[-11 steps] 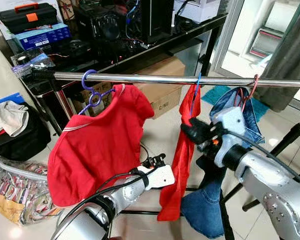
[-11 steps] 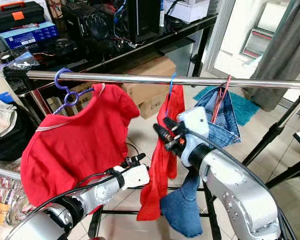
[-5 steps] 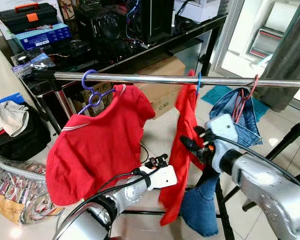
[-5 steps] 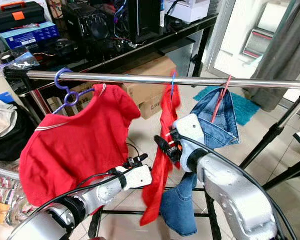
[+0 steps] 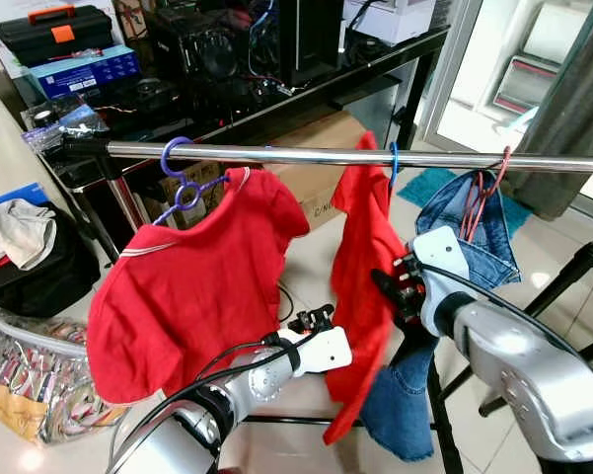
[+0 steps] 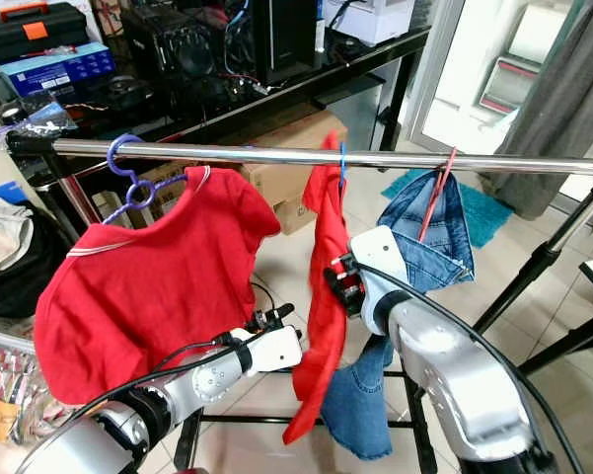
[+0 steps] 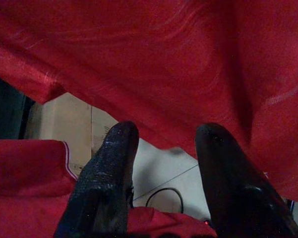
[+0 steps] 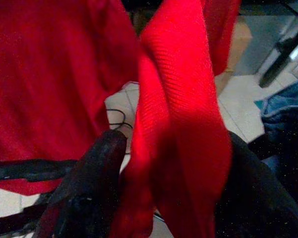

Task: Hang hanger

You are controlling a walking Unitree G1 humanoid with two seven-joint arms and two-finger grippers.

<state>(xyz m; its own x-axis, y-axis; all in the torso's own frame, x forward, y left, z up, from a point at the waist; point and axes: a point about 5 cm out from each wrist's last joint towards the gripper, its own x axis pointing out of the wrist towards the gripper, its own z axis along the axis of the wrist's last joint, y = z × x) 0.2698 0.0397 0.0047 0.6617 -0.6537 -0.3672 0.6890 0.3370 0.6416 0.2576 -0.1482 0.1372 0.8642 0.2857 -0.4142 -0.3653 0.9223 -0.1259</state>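
Observation:
A steel rail (image 5: 306,155) crosses in front of me. On it hangs a blue hanger (image 5: 393,162) carrying a red garment (image 5: 363,259). Further left, a purple hanger (image 5: 179,174) holds a red T-shirt (image 5: 192,286), and to the right a red hanger (image 5: 496,170) holds blue jeans (image 5: 474,219). My right gripper (image 5: 393,288) sits at the red garment's right edge, below the rail; its fingers (image 8: 91,191) stand open with a fold of the cloth between them. My left gripper (image 5: 311,318) is open and low, between the T-shirt and the red garment.
Behind the rail, a black glass table (image 5: 375,74) carries computer gear and a toolbox (image 5: 54,30). A cardboard box (image 5: 321,188) stands under it. Bags of clothes (image 5: 25,247) lie on the floor at left. The rack's black legs (image 5: 572,276) slant at right.
My right gripper has dropped from near the rail and drawn back toward me. The red garment has swung left and spread out on its blue hanger. The left arm has barely moved.

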